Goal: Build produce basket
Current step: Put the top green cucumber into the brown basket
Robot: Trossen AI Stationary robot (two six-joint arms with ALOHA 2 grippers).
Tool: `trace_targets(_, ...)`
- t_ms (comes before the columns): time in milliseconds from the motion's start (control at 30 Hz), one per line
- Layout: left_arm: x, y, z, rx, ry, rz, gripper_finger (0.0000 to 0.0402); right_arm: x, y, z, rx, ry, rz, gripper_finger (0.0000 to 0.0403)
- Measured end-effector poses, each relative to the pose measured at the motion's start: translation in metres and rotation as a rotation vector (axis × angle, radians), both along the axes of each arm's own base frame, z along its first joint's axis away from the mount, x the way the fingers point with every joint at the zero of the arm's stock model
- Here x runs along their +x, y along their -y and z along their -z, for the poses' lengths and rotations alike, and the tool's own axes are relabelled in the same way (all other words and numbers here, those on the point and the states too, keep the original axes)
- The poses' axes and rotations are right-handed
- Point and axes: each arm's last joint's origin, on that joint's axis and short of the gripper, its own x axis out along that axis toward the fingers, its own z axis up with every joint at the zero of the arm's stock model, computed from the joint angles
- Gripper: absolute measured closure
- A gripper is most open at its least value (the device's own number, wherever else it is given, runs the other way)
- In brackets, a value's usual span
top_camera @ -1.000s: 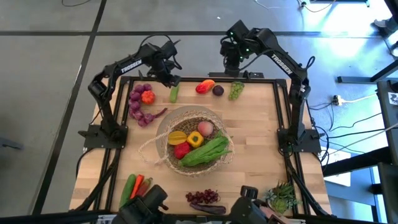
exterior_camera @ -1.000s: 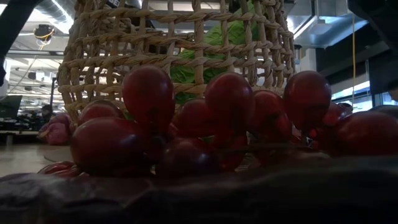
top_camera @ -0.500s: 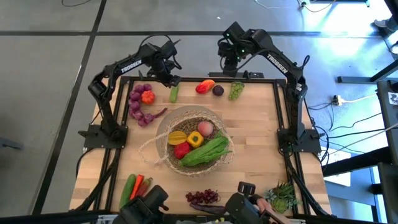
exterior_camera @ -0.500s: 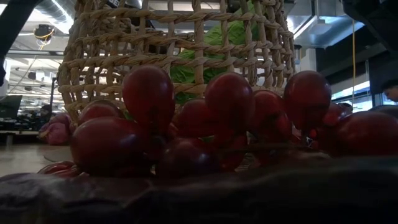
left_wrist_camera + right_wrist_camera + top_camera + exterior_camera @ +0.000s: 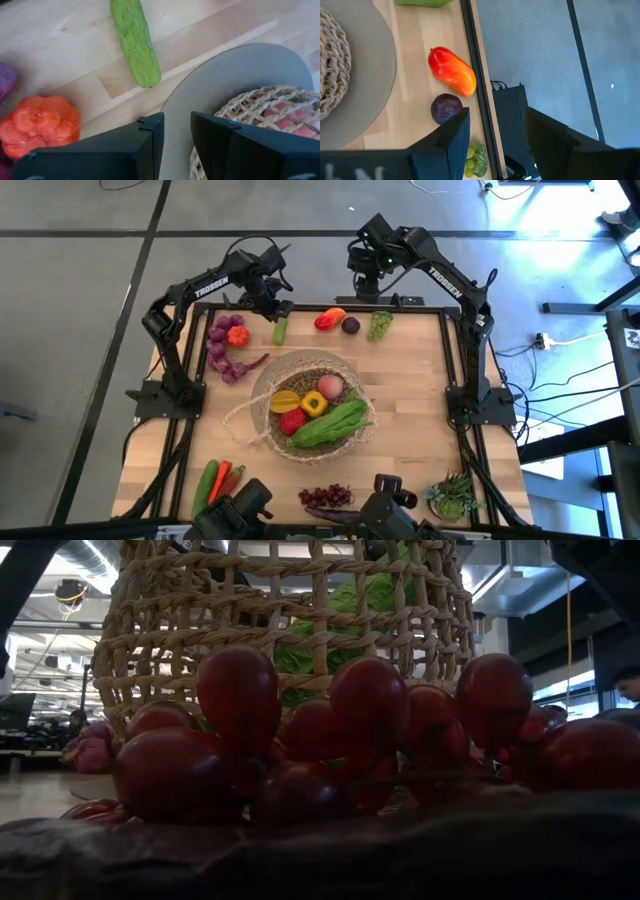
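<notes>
Low view: red grapes (image 5: 300, 740) block the basket (image 5: 290, 615) base. Near table edge: dark camera mounts partly hide purple produce (image 5: 335, 516).

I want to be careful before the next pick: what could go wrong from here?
1. The red-orange fruit, the dark purple fruit and the green grapes lie right at the table edge; a nudge from the right gripper might push one off.
2. The basket already looks crowded by the big leafy green, so added produce may roll out.
</notes>
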Motion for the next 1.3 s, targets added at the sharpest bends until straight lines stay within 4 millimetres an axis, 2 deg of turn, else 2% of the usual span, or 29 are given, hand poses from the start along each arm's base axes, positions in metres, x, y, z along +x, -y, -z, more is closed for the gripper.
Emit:
trace_targets(533,0.017,0.01,-0.001,0.074,-0.006,0.043,0.0317,0.0,0.0,0.0,-0.001,-0.001,-0.002,0.0223)
trace_targets(733,0.014,0.005,-0.001,0.091,-0.045,-0.131,0.0317,0.0,0.0,0.0,-0.001,-0.001,-0.002,0.0223)
trace_targets(900,0.017,0.002,-0.001,0.088,0.006,-0.132,0.0288,0.0,0.0,0.0,-0.001,-0.001,-0.002,0.0223)
trace_targets(1100,0.024,0.0,0.013,0.133,-0.084,-0.137,0.0228,0.0,0.0,0.0,-0.001,0.0,-0.002,0.0223)
trace_targets(1300,0.032,-0.009,0.041,0.115,-0.161,-0.108,0.0215,0.0,0.0,0.0,-0.001,0.0,-0.002,0.0223)
